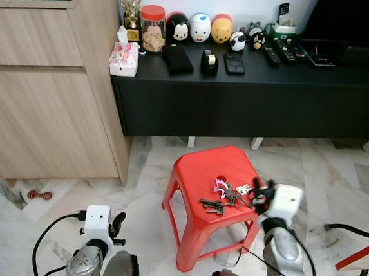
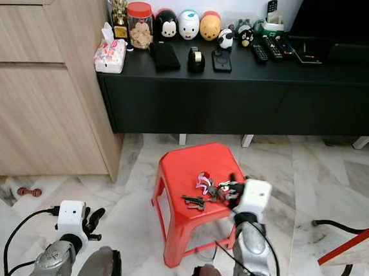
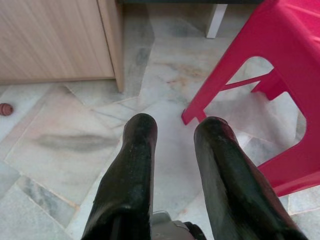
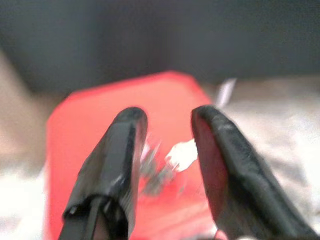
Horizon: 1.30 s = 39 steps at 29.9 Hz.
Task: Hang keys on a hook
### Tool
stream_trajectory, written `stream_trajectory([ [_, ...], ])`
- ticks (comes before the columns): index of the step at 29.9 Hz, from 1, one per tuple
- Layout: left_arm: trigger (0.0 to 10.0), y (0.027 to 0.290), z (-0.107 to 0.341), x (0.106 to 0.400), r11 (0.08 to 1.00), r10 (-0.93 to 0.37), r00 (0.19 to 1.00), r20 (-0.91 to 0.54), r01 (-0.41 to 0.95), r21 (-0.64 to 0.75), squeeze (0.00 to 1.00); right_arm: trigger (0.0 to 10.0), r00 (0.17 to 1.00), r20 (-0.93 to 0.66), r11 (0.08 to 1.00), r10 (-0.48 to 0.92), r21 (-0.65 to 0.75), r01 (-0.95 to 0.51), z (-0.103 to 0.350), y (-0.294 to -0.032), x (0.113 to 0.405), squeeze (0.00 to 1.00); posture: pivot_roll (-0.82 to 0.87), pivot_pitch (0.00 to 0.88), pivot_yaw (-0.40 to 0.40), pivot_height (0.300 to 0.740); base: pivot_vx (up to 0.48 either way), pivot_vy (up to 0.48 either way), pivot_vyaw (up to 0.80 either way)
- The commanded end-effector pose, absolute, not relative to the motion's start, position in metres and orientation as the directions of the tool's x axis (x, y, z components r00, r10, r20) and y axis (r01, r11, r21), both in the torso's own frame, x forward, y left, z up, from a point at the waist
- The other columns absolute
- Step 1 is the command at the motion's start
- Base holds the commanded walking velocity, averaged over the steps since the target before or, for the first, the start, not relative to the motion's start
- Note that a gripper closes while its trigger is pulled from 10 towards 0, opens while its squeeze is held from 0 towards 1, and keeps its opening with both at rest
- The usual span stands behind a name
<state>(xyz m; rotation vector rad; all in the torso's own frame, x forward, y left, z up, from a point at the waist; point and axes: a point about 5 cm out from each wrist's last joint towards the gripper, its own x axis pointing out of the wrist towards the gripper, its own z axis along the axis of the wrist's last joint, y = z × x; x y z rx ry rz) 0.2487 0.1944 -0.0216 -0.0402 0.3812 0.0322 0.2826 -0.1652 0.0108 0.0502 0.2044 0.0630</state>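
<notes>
A bunch of keys [image 1: 226,194] with a pink ring lies on the right side of a red plastic stool [image 1: 201,168]. My right gripper [image 1: 262,191] hovers at the stool's right edge, just beside the keys, fingers open. In the right wrist view the keys [image 4: 167,162] appear blurred between and beyond the two black fingers [image 4: 122,145]. My left gripper [image 1: 118,224] hangs low to the stool's left over the marble floor, open and holding nothing; its fingers [image 3: 137,165] point at the floor beside a stool leg [image 3: 225,75].
A black low cabinet [image 1: 252,99] behind the stool carries jars, toy figures, remotes and a tissue pack. A wooden cupboard [image 1: 47,81] stands at the left. A chair's frame [image 1: 356,250] is at the right. A small red object [image 1: 39,195] lies on the floor.
</notes>
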Motion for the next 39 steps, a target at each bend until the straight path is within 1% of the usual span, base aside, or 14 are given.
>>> stream_trajectory([
  [1, 10.0, 0.196, -0.026, 0.244, 0.998, 0.031, 0.918, -0.394, -0.050, -0.038, 0.00, 10.0, 0.973, -0.224, 0.998, 0.052, 0.050, -0.042, 0.007, -0.170, 0.280, 0.00, -0.06, 0.101, -0.029, 0.639, 0.000, 0.000, 0.00],
  [5, 10.0, 0.196, -0.026, 0.244, 0.998, 0.032, 0.919, -0.394, -0.051, -0.037, 0.00, 10.0, 0.974, -0.226, 0.999, 0.019, 0.037, -0.011, 0.006, -0.174, 0.278, 0.00, -0.06, 0.100, -0.027, 0.639, 0.000, 0.000, 0.00],
  [19, 10.0, 0.197, -0.026, 0.245, 0.998, 0.031, 0.919, -0.393, -0.047, -0.031, 0.00, 10.0, 0.966, -0.252, 0.998, 0.055, 0.053, -0.043, 0.004, -0.167, 0.278, 0.00, -0.06, 0.100, -0.028, 0.639, 0.000, 0.000, 0.79],
  [26, 10.0, 0.195, -0.025, 0.246, 0.999, 0.016, 0.921, -0.390, -0.034, -0.038, 0.00, 10.0, 0.961, -0.277, 0.998, 0.023, 0.068, -0.005, 0.000, -0.172, 0.277, 0.00, -0.06, 0.100, -0.026, 0.639, 0.000, 0.000, 0.00],
  [29, 10.0, 0.192, -0.025, 0.246, 0.999, 0.003, 0.920, -0.391, -0.023, -0.046, 0.00, 10.0, 0.947, -0.312, 0.993, -0.071, 0.066, 0.097, -0.004, -0.182, 0.275, 0.00, -0.06, 0.100, -0.027, 0.639, 0.000, 0.000, 0.00],
  [34, 10.0, 0.191, -0.026, 0.246, 0.999, -0.004, 0.918, -0.396, -0.015, -0.045, 0.00, 10.0, 0.922, -0.352, 0.977, -0.163, 0.074, 0.201, -0.008, -0.194, 0.271, 0.00, -0.06, 0.099, -0.027, 0.639, 0.000, 0.000, 0.00],
  [36, 10.0, 0.191, -0.026, 0.246, 0.999, -0.005, 0.917, -0.398, -0.014, -0.044, 0.00, 10.0, 0.903, -0.381, 0.966, -0.197, 0.079, 0.244, -0.012, -0.198, 0.268, 0.00, -0.06, 0.100, -0.027, 0.639, 0.000, 0.000, 0.00],
  [39, 10.0, 0.191, -0.026, 0.246, 0.999, -0.004, 0.917, -0.399, -0.015, -0.044, 0.00, 10.0, 0.889, -0.410, 0.959, -0.203, 0.101, 0.265, -0.017, -0.200, 0.264, 0.00, -0.06, 0.101, -0.027, 0.639, 0.000, 0.000, 0.00],
])
